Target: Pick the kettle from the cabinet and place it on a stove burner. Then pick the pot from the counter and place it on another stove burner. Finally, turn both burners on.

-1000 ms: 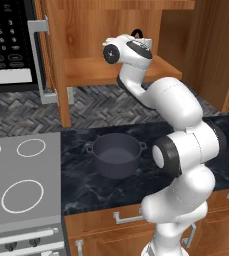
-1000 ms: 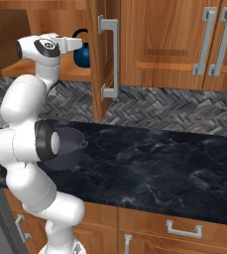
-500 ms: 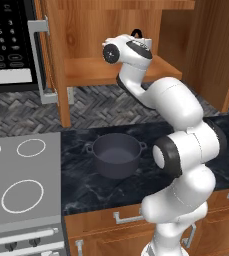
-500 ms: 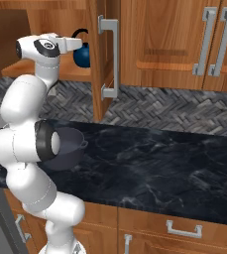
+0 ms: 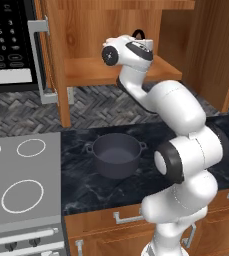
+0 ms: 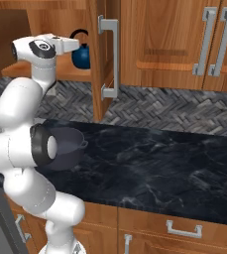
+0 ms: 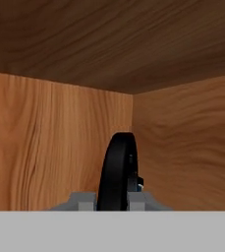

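Pincer (image 7: 115, 197) sat clamped on the black arched handle of the kettle (image 6: 81, 53), its two fingers pressed close against either side of the arch in the hand view, with the cabinet's back corner straight ahead. Seen from the right base view, the kettle's dark-blue body hung just beyond and below the hand, inside the cabinet (image 5: 111, 35) and over its plank shelf (image 5: 101, 71); whether the base touched the shelf could not be told. Beside the pincer, toward the arm's right, the cabinet door (image 6: 104, 49) stood swung out with its long silver bar handle (image 6: 111, 57). Well below the pincer, the pot (image 5: 116, 155) rested on the black veined counter (image 6: 174, 163), next to the arm's lower links. Farther down and toward the left lay the grey cooktop, where a small white stove burner (image 5: 31, 148) ring showed, and a microwave (image 5: 8, 45) hung above it.
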Controlling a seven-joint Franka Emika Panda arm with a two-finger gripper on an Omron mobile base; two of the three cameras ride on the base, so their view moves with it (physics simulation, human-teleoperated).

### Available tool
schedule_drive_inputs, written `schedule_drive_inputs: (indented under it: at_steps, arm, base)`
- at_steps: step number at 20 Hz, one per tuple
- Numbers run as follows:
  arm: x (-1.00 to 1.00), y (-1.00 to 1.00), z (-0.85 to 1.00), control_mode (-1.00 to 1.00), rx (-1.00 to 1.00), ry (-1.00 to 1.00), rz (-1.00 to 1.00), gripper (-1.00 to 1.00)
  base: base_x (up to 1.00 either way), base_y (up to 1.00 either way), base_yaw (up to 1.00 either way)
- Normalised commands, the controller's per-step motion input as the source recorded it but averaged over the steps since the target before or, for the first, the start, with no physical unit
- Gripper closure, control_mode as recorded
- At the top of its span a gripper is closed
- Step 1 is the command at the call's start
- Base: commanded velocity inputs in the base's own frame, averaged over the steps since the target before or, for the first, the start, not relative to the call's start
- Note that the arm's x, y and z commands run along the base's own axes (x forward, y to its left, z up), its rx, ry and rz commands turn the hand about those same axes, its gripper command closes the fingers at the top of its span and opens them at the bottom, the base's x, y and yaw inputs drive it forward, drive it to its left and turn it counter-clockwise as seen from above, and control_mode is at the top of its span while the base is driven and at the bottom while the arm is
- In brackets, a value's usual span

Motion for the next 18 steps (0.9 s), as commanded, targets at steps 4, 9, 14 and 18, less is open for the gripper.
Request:
schedule_drive_inputs:
  at_steps: [4,9,14,18]
  arm:
    - [-0.55,0.0,0.0,-1.0,0.0,-0.06,-0.07,1.0]
    - [-0.59,0.0,0.01,-1.0,0.02,-0.04,-0.06,1.0]
    - [-0.55,0.0,0.08,-1.0,0.04,-0.03,-0.05,1.0]
    - [-0.54,0.0,0.12,-1.0,0.07,0.0,-0.04,1.0]
  base:
    - [0.0,0.0,0.0]
    - [0.0,0.0,0.0]
    - [0.0,0.0,0.0]
    - [0.0,0.0,0.0]
